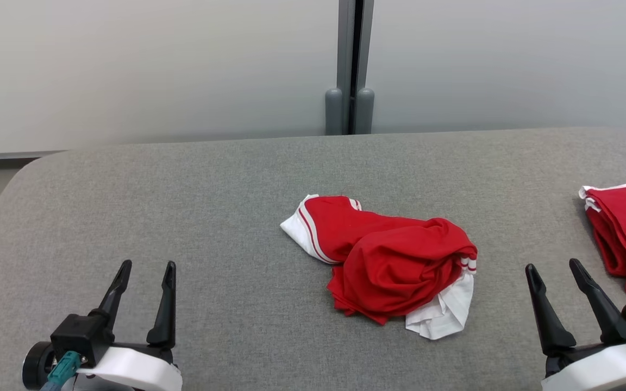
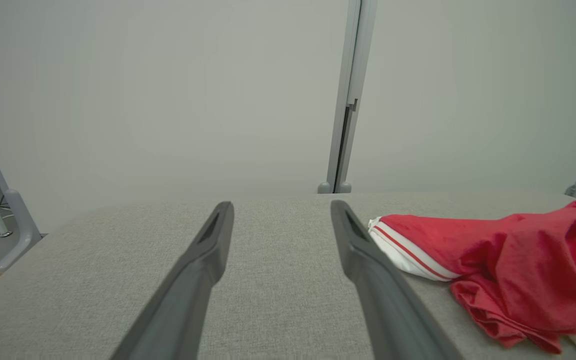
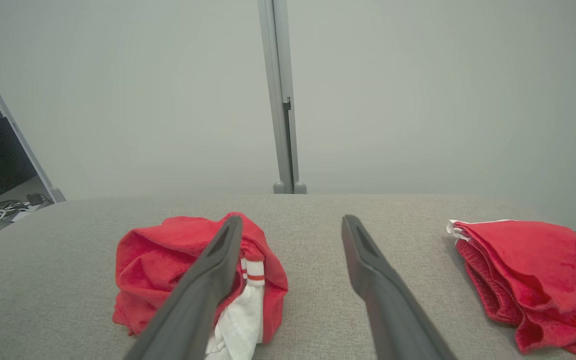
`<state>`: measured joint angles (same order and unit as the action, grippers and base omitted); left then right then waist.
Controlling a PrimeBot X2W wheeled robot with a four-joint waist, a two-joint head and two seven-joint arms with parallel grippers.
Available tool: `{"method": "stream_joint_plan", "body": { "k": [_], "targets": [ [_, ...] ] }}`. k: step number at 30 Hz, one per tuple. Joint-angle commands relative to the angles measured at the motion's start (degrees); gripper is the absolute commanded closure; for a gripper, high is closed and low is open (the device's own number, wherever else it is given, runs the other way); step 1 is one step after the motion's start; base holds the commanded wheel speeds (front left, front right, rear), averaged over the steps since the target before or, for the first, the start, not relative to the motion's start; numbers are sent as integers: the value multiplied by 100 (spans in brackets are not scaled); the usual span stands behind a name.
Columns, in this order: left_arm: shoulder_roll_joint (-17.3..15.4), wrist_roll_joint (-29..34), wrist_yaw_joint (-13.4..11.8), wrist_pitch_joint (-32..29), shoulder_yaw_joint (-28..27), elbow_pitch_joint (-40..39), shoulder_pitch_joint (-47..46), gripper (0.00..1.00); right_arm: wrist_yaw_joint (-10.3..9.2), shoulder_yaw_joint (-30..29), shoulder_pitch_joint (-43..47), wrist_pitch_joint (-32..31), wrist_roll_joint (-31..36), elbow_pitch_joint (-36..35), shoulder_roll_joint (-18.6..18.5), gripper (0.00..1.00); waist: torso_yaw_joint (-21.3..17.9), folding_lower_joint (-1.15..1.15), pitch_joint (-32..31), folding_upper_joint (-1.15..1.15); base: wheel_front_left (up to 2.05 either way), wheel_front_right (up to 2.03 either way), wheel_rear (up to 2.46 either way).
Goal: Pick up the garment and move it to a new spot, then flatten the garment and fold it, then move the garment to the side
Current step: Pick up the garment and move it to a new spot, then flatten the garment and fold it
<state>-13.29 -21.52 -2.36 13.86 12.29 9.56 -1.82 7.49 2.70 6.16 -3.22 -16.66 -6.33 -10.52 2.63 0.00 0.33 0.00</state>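
A crumpled red garment [image 1: 394, 258] with white trim and stripes lies bunched in the middle of the grey padded table [image 1: 237, 184]. It lies at the right in the left wrist view [image 2: 518, 260] and at the left in the right wrist view [image 3: 168, 260]. My left gripper [image 1: 147, 269] rests open at the near left, well clear of the garment, nothing between its fingers [image 2: 203, 265]. My right gripper [image 1: 553, 266] stands open at the near right, a short way from the garment's right end, its fingers [image 3: 368, 265] bare.
A second red garment with white trim [image 1: 625, 231] lies folded at the table's right edge [image 3: 533, 270]. Behind the table stands a pale partition wall with a grey post [image 1: 350, 65]. The table's rounded left end drops off at the far left.
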Motion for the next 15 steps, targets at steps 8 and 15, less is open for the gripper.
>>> {"method": "stream_joint_plan", "body": {
  "k": [8,15],
  "targets": [
    [-90,11,-68,-166,100,-251,239,0,0,-47,204,-134,135,-118,-45,0,-66,0,-168,0,0,0,0],
    [-102,-8,-92,-246,170,-294,330,0,0,-76,233,-227,166,-213,-56,0,-74,0,-206,0,0,0,0]
  ]
}}
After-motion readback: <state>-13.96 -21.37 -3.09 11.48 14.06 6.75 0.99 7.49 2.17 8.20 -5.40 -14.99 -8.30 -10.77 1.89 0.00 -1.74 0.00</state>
